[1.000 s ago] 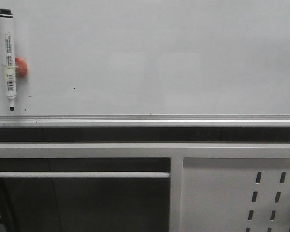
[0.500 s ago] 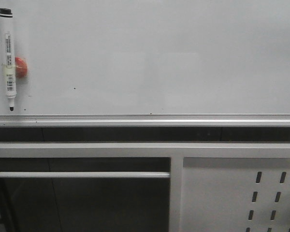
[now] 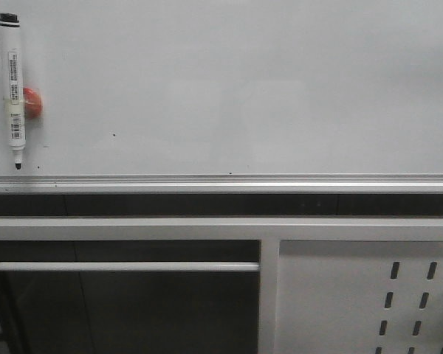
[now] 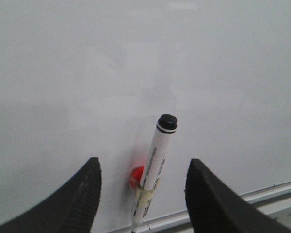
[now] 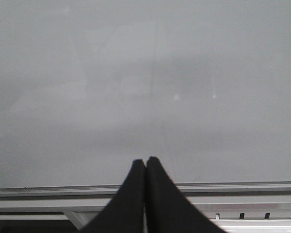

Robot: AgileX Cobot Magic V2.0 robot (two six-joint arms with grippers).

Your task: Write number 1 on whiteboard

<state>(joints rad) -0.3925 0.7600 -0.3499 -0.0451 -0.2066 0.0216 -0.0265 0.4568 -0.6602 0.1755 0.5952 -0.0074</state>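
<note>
Left wrist view shows the left end effector (image 4: 141, 194) spread apart, the white black-capped marker pen (image 4: 154, 170) between its fingers, ungrasped. Right end effector (image 5: 145, 170) is pressed together, empty. No stroke marks the large glossy grey-white whiteboard (image 3: 244, 88) ahead; writing remains undone.

Right gripper (image 5: 145, 167) fingers pressed together, facing blank whiteboard (image 5: 145, 87), silver rail (image 5: 242, 187) below

Left gripper (image 4: 143, 187) spread wide, fingers (image 4: 82, 199) low in frame; right gripper (image 5: 145, 167) pinched tight, bottom centre.
</note>
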